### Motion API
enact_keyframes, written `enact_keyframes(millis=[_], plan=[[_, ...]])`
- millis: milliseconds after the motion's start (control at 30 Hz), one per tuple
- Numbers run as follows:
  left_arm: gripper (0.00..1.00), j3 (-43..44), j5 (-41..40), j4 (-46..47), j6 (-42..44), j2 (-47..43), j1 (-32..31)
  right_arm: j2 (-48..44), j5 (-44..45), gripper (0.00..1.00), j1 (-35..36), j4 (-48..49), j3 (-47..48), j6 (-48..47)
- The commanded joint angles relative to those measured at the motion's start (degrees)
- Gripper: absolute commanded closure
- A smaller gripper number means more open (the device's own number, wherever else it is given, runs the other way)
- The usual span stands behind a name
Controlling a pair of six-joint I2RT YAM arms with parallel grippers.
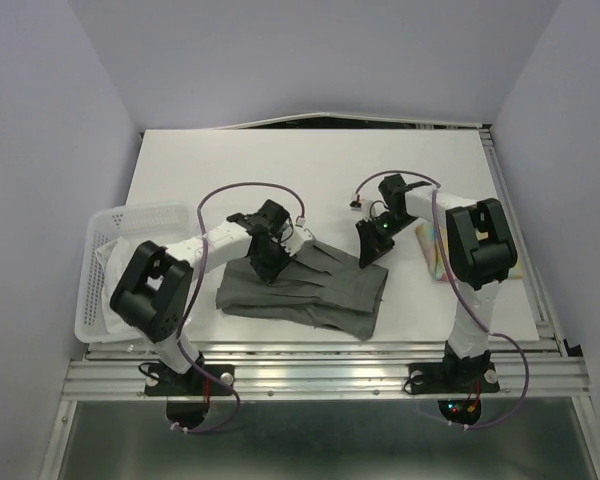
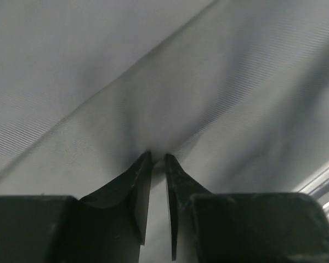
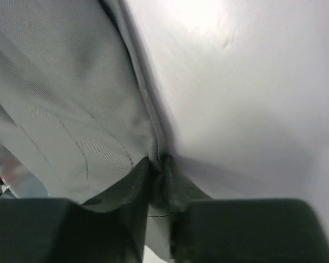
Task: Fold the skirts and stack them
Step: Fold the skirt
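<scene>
The large grey pleated skirt [image 1: 320,290] lies partly folded at the table's front middle. My left gripper [image 1: 268,268] is down on its left part, shut on a pinch of the grey cloth [image 2: 208,82]; the gripper [image 2: 158,157] shows its jaws nearly together. My right gripper [image 1: 368,255] is at the skirt's upper right corner, shut on the stitched hem [image 3: 60,98]; in the right wrist view the gripper [image 3: 158,160] sits right at the cloth's edge. The small floral skirt [image 1: 435,255] lies folded at the right, partly under my right arm. A white cloth [image 1: 106,258] lies in the basket.
The white slatted basket [image 1: 130,215] stands at the table's left edge. The white table [image 1: 310,170] stretches behind the skirt, and also shows in the right wrist view [image 3: 252,82]. A metal rail [image 1: 330,350] runs along the front edge.
</scene>
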Motion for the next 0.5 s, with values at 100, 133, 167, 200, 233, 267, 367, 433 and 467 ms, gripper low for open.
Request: enact_keyframes(millis=[100,133,167,200,233,267,367,433,467], plan=[[0.76,10.8,-1.0,-0.2,-0.3,14.0,3.6,-7.6,-1.1,0.93,0.1,-1.6,-11.1,2.5],[0.76,12.9,-0.9,0.0,0.1,16.1,4.1,-8.2,-1.6,0.94,0.1,-1.4,-12.1,3.1],[0.77,18.2,-0.1,-0.2,0.4,20.6,4.3,-8.8,-2.6,0.94,0.1,-0.9,-13.8,3.7],[0.78,21.2,0.1,-0.3,0.9,23.1,4.4,-9.8,-3.3,0.95,0.1,-0.5,-14.6,4.7],[0.78,24.2,0.3,-0.4,1.1,25.4,4.3,-10.2,-4.2,0.94,0.1,0.2,-15.4,5.5],[0.78,27.9,0.9,-1.0,1.6,27.8,4.3,-10.6,-5.5,0.94,0.1,1.0,-16.3,6.5],[0.78,45.9,2.9,-3.5,2.7,38.1,4.3,-11.4,-6.2,0.87,0.1,5.8,-18.5,9.8],[0.77,53.0,2.1,-4.0,3.0,41.4,4.3,-12.0,-6.5,0.81,0.1,6.8,-18.5,11.6],[0.74,56.8,1.8,-5.2,3.4,44.3,4.5,-13.1,-6.4,0.74,0.1,7.6,-18.3,12.3]])
